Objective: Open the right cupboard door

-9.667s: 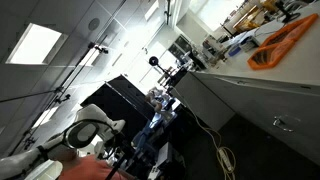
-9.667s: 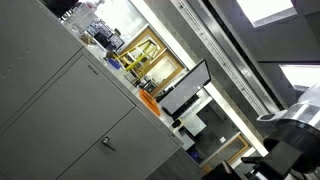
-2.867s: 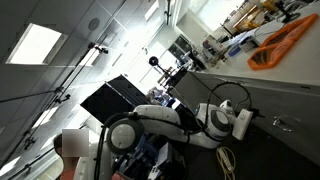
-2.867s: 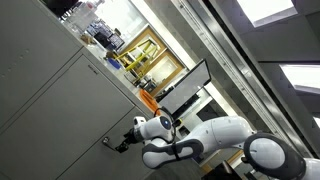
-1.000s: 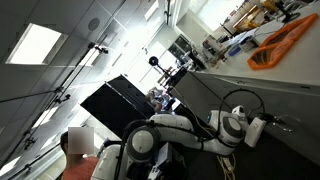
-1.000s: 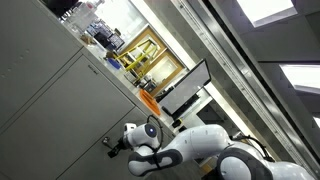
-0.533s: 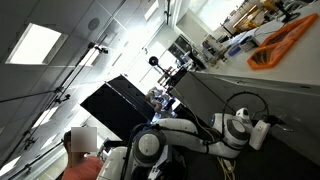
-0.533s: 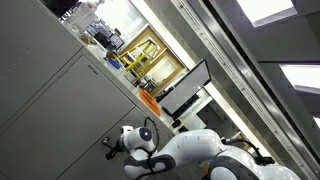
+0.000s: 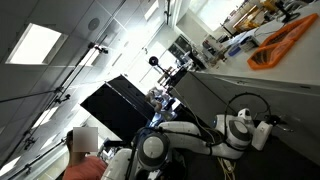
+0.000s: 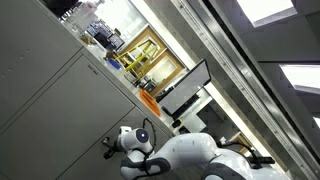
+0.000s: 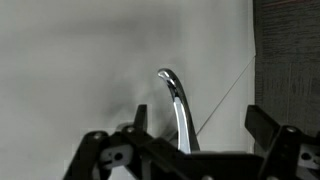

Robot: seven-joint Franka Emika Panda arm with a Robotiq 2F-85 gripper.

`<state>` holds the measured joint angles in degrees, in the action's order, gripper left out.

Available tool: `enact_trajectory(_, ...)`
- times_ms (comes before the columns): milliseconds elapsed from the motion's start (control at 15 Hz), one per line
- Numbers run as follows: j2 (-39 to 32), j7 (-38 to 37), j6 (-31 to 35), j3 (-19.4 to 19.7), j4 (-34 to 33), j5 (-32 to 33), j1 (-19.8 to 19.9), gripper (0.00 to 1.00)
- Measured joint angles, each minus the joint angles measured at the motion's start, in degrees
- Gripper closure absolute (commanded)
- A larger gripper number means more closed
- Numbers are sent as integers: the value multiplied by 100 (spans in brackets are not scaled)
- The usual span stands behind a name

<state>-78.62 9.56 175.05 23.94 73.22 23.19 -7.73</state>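
The right cupboard door [image 11: 70, 70] fills the wrist view as a pale grey-white panel. Its silver bar handle [image 11: 175, 105] stands out from it, just left of the door's edge, with the dark floor beyond. My gripper [image 11: 200, 120] is open, its two black fingers on either side of the handle and not pressing it. In both exterior views the gripper [image 9: 268, 128] [image 10: 112, 148] is at the handle [image 10: 105, 143] on the door [image 9: 300, 110] [image 10: 135, 115], which is shut.
An orange object [image 9: 285, 40] lies on the countertop above the cupboard. Monitors and lab clutter [image 9: 160, 85] stand behind the arm. A black cable [image 9: 225, 160] loops over the arm near the gripper. More cupboard panels [image 10: 40, 80] adjoin the door.
The arm has reached down to the cupboard front, bringing the gripper from well away from the handle to around it. The door has not moved.
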Motion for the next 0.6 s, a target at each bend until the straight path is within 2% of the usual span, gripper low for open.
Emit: enact_trajectory(600,-216,-3,-40,16,-323,-62,11,0)
